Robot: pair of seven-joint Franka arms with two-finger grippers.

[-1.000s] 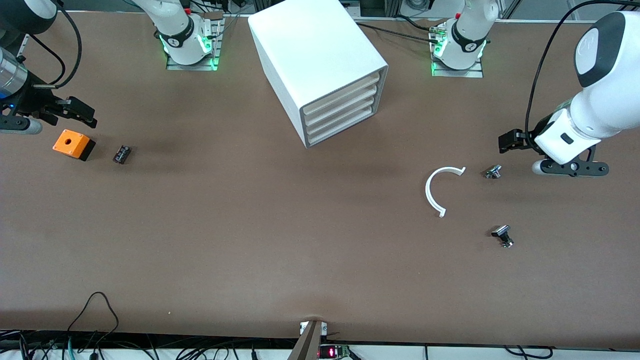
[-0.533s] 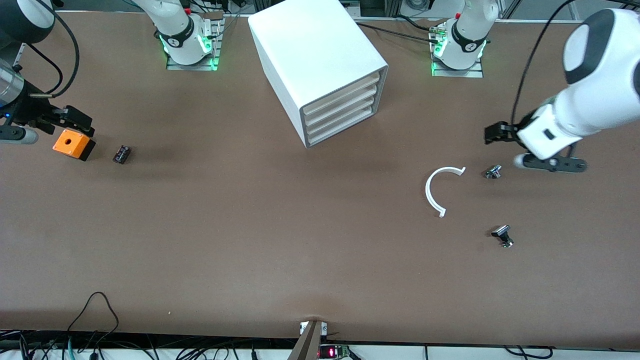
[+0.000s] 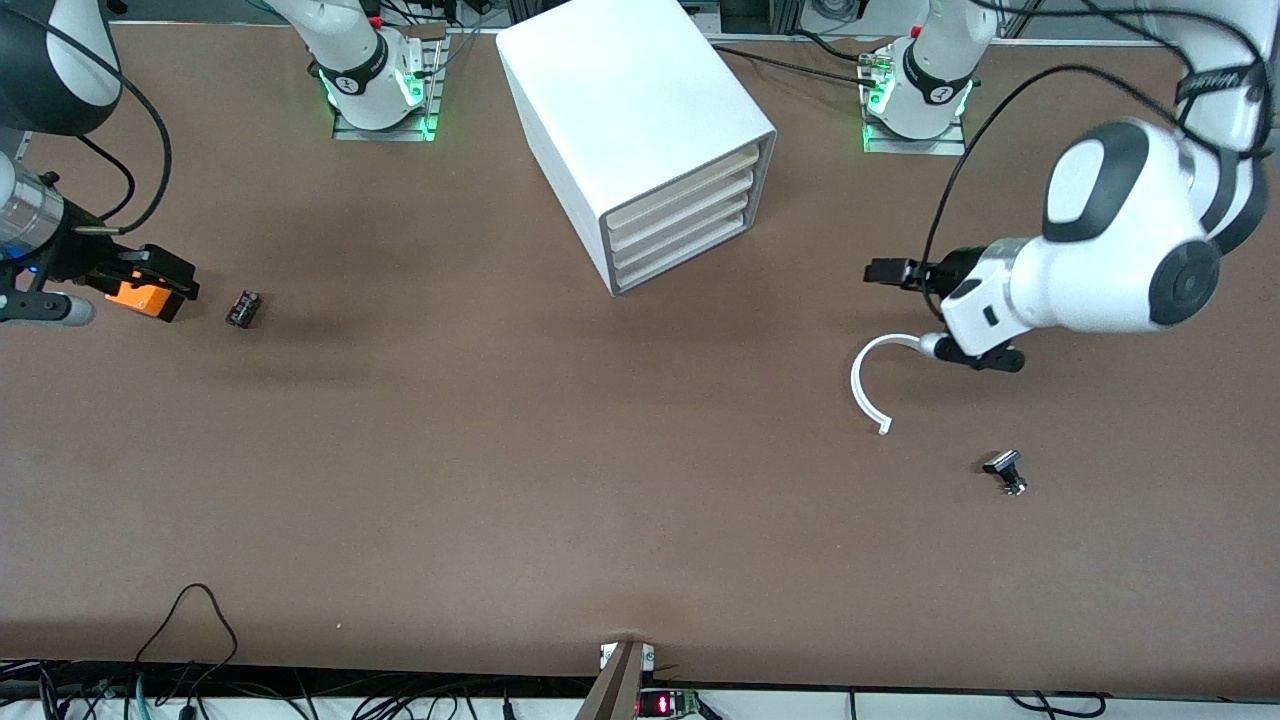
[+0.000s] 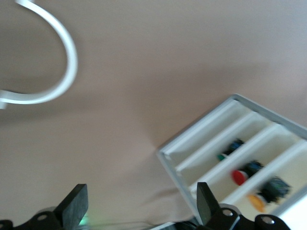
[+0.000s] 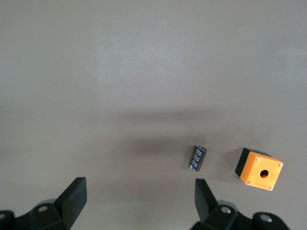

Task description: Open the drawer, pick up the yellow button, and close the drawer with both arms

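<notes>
Drawer-wise, the cream-fronted top tray drawer (image 3: 680,185) of the big white boxy cabinet (image 3: 625,110) sits shut at the desk's robot-side edge, so my left gripper (image 3: 890,273) and right gripper (image 3: 150,280) both hang released, nothing grasped yet.

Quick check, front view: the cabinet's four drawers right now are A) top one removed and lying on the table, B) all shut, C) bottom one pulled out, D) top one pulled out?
B: the four cream drawer fronts sit flush in the white cabinet, none sticking out, and neither open end effector, left or right, is at the cabinet.
</notes>
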